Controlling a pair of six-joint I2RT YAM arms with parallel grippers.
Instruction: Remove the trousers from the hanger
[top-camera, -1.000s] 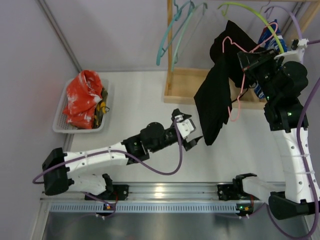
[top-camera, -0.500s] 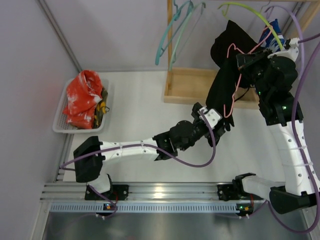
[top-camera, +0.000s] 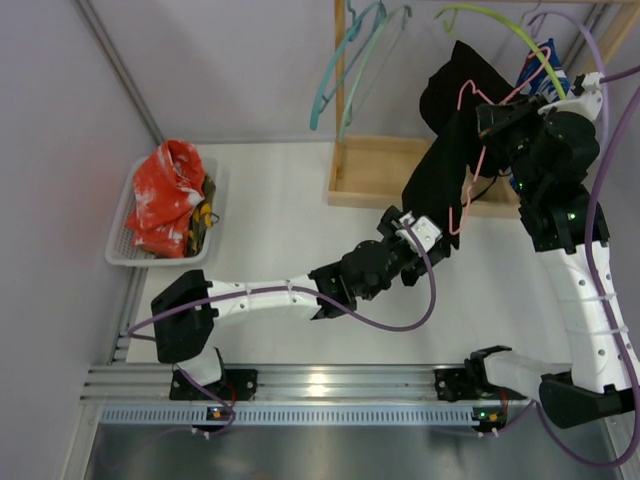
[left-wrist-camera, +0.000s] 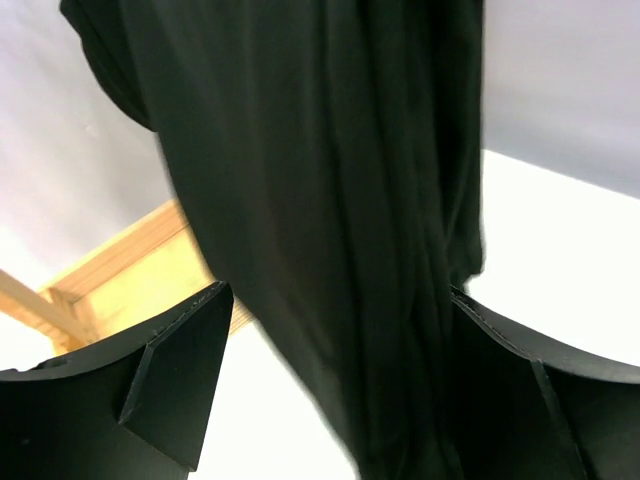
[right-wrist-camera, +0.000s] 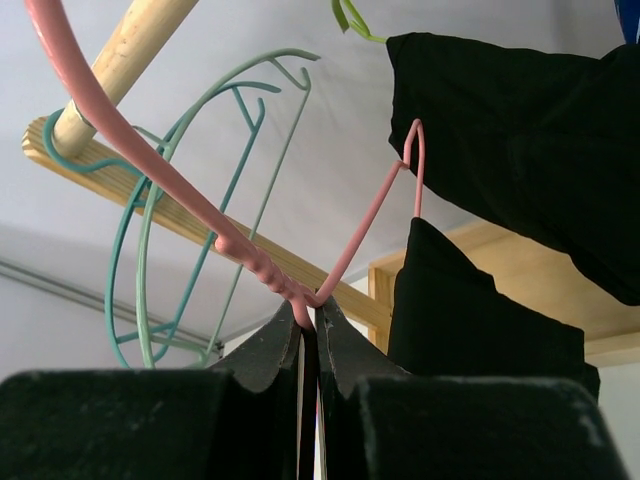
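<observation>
Upper right of the overhead view: the black trousers (top-camera: 440, 175) hang draped over a pink wire hanger (right-wrist-camera: 150, 167) in front of the wooden rack (top-camera: 375, 175). One fold bunches high near the top edge of the frame, and a long leg section falls down and to the left.

The right gripper (right-wrist-camera: 310, 318) sits at the upper right, just beside the draped cloth. In its wrist view both fingers are pressed together on the pink wire, clamping the hanger at a bend. The black cloth hangs to the right of the clamped point.

The left arm reaches across the middle of the frame, which places the left gripper (top-camera: 432, 228) at the lower end of the hanging leg. In its wrist view the fingers (left-wrist-camera: 170, 370) stand apart, one at each lower corner of the frame, with the black cloth hanging down between them. The cloth lies against the right-hand finger and clear of the left-hand one.

Teal hangers (top-camera: 350, 60) hang at upper centre and a yellow-green hanger (top-camera: 500, 22) at the top right.

At the left of the frame a white basket (top-camera: 118, 250) holds a red-orange garment (top-camera: 165, 195), with a camouflage garment (top-camera: 203, 215) tucked against its right side.
</observation>
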